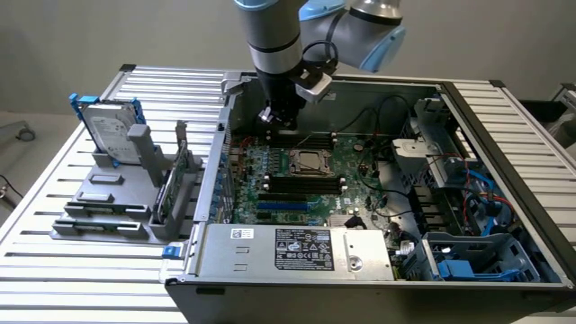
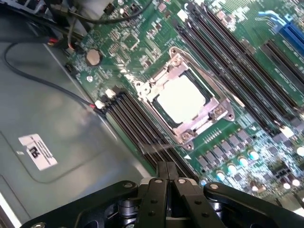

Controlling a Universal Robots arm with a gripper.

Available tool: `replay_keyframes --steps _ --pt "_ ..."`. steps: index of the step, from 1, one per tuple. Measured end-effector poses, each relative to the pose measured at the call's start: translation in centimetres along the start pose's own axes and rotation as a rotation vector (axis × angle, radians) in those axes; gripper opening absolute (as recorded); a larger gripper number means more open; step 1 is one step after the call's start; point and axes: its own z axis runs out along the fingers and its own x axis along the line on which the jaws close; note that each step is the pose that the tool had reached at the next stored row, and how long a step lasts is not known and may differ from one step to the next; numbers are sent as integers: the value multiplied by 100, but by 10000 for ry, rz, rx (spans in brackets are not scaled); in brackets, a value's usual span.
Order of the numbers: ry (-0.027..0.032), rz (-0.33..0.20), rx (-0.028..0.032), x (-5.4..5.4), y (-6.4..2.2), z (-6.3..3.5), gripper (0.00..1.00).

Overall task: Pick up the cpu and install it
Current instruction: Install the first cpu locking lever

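**Cpu in socket, pincer shut & empty above board**

Pincer [image 1: 277,120] hangs over the far part of the mobo [image 1: 360,199] inside the open PC case [image 1: 500,169], fingers pressed together w/ nothing btwn them. The cpu [image 2: 183,100], pale silver lid up, lies in the socket frame [image 2: 217,112] mid-board, btwn black RAM slots [image 2: 130,116]. It looks flat & seated, though glare makes that hard to confirm. Pincer is near it but apart. At the exterior view's left, a hard drive [image 1: 112,128] w/ blue brackets stands upright in a grey rack [image 1: 108,202] on the table [image 1: 36,270]
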Motion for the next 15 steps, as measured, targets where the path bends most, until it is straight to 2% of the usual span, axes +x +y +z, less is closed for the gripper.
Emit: replay_keyframes --steps 4,15 --pt "55 -19 -57 11 20 24 11" --pt "44 -16 -47 -38 27 168 11"
